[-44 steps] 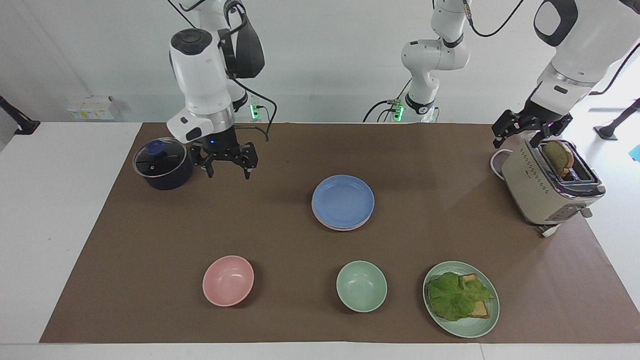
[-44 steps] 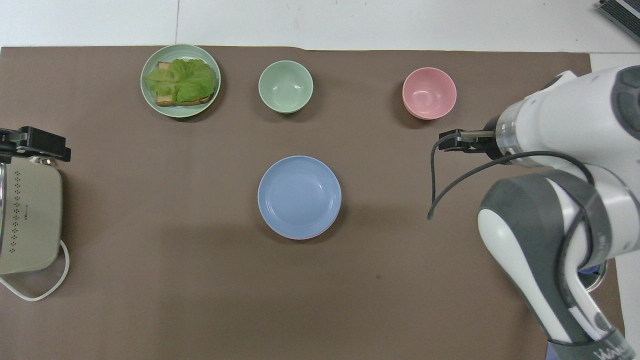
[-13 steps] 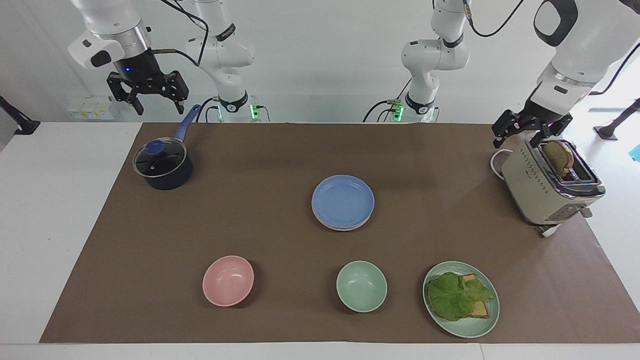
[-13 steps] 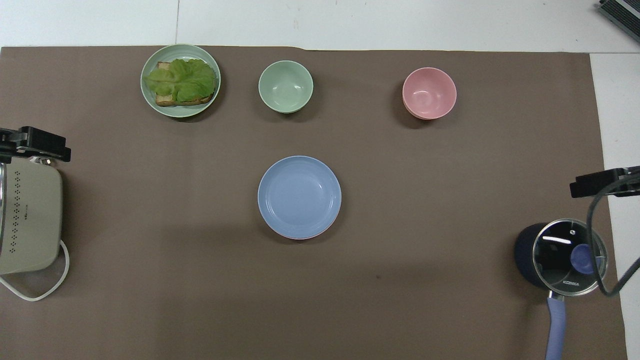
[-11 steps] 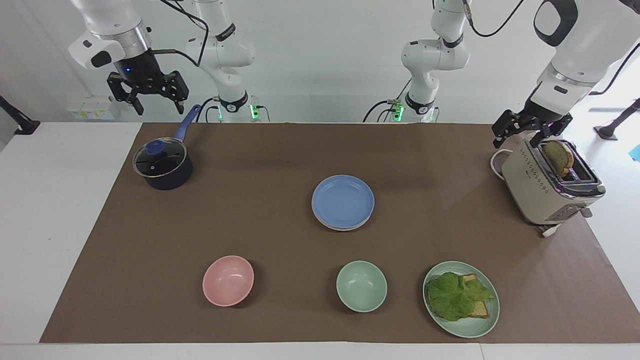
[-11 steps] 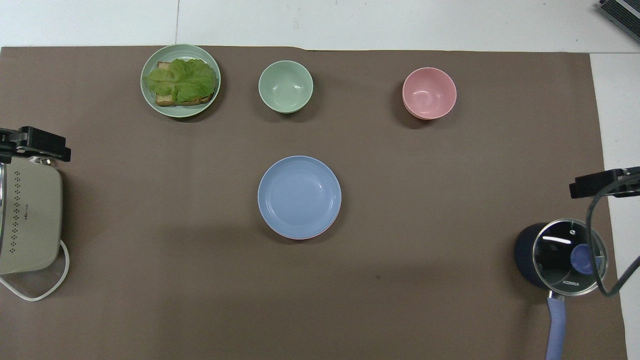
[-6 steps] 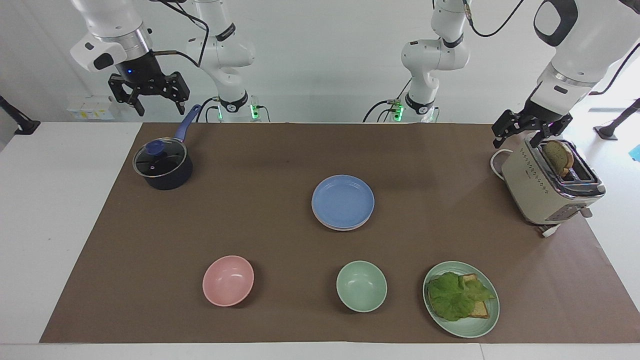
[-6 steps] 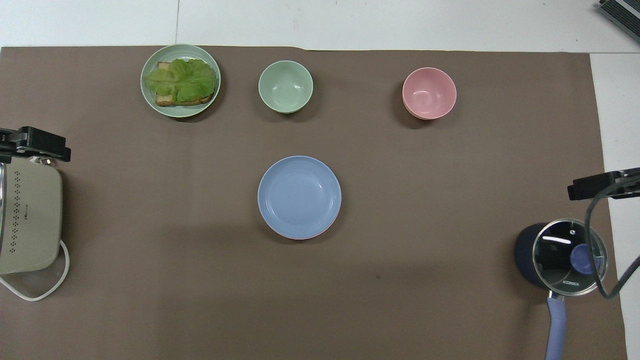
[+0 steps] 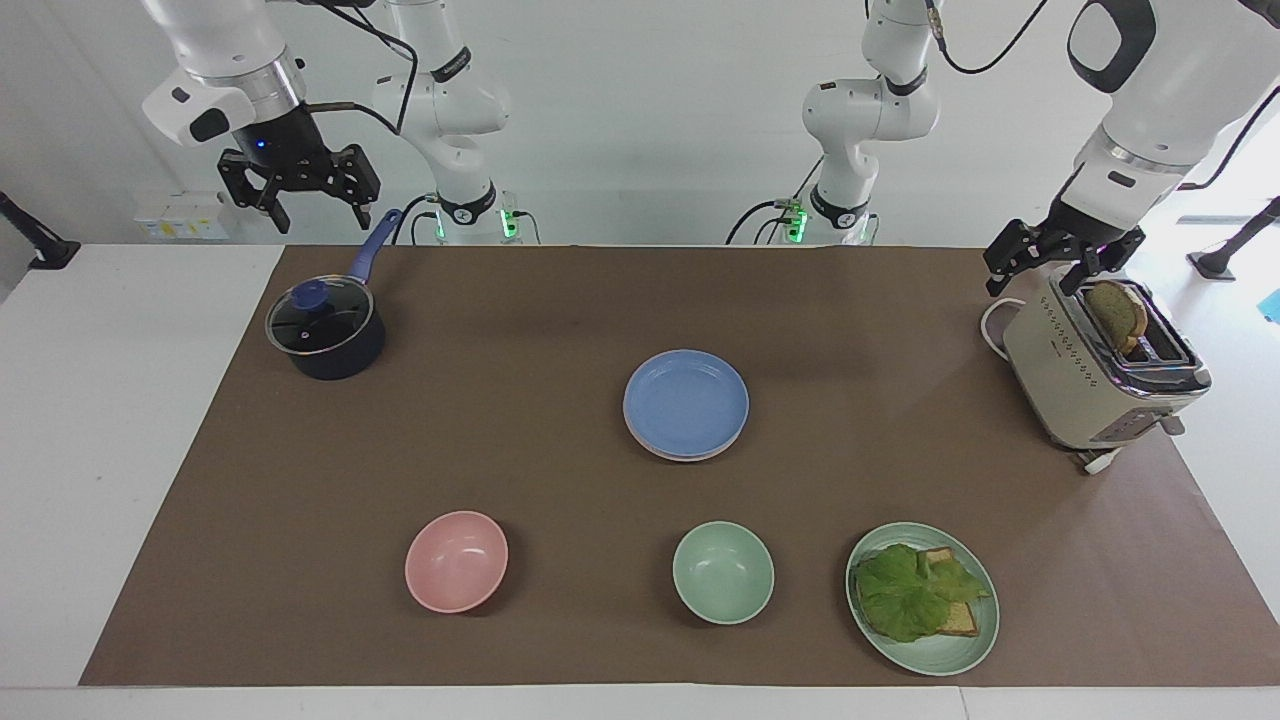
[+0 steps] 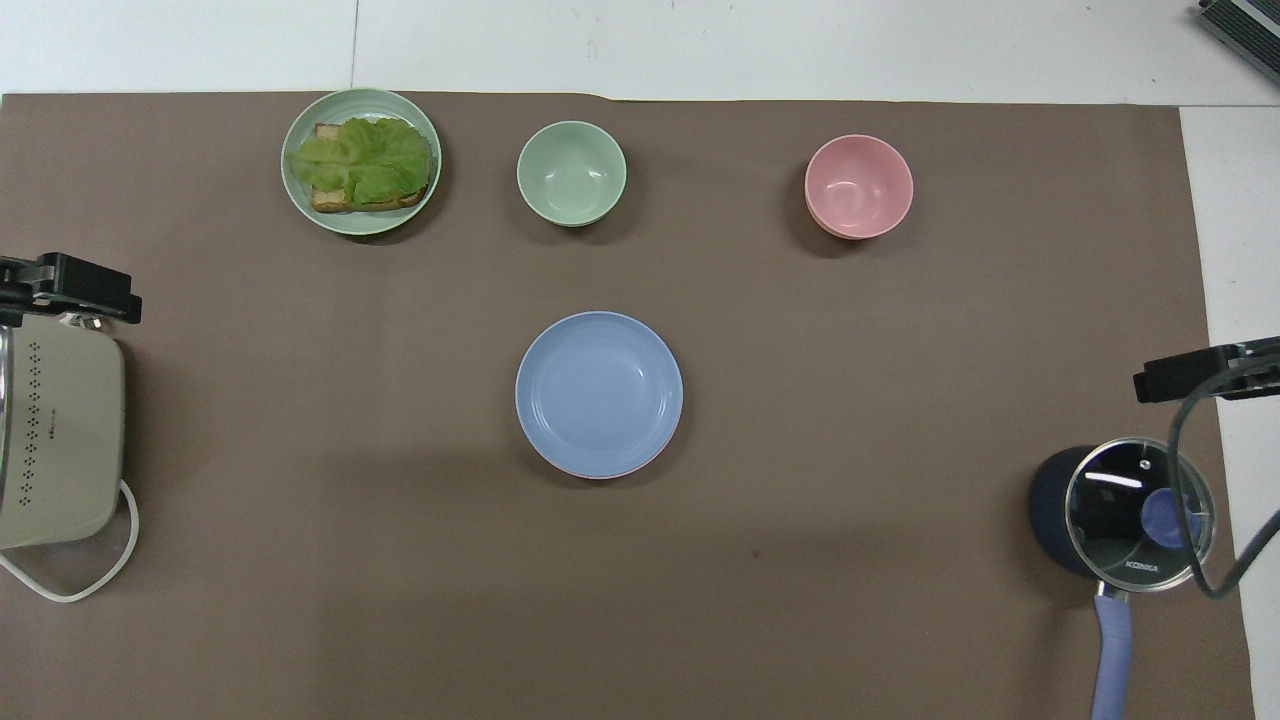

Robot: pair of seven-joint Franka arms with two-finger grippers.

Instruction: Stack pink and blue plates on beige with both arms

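Right jaws [image 9: 312, 210]: open, empty, raised over the right arm's end of the desk [image 9: 130, 420], past the side of the saucepan away from its handle.
Saucepan [image 9: 326, 340]: dark blue, glass lid, pale blue knob and handle; on the brown mat [image 9: 560, 300], lower than the right jaws.
Pink bowl [image 9: 456, 561]: on the mat, well apart from both jaws, farther from the robots than the saucepan.
Blue plate [image 9: 686, 402]: mid-mat, between the two jaws, well apart from each; tops a stack.
Pink plate [image 9: 668, 452]: only a rim edge shows under the blue plate. Whether a beige plate lies beneath cannot be told.
Green bowl [image 9: 723, 572]: beside the pink bowl.
Green plate [image 9: 955, 655]: carries toast and lettuce [image 9: 912, 590].
Left jaws [image 9: 1048, 272]: open, empty, hanging just above the toaster's end.
Toaster [image 9: 1090, 380]: beige, bread slice [image 9: 1116, 312] in its slot.
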